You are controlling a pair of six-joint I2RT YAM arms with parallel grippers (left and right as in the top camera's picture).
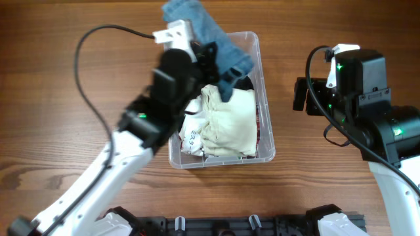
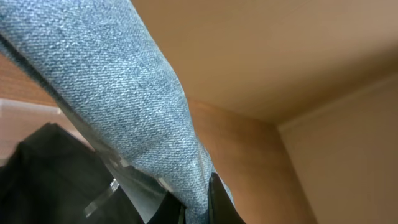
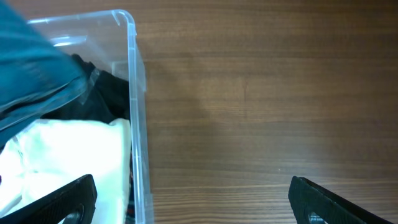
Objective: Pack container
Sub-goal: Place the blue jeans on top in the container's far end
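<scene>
Wood-grain table (image 1: pixel 52 78) at centre carries the container (image 1: pixel 266 111), partly hidden and full of folded clothes.

Left gripper (image 1: pixel 211 54) is clamped on a blue denim garment (image 1: pixel 203 23), which hangs over the container's far end and masks most of its fingers. The left arm covers much of the left rim. A cream garment (image 1: pixel 226 121) lies on top, with a black garment (image 1: pixel 244 84) barely showing beneath. Right gripper (image 3: pixel 193 198), spread wide and empty, hovers over bare table beside the container. Plain tan walls fill only part of the left wrist view.

The broad brown wood-grain surface (image 1: pixel 39 78) is evenly lit. Beyond it, plain beige walls (image 2: pixel 280 50) meet at a corner.
</scene>
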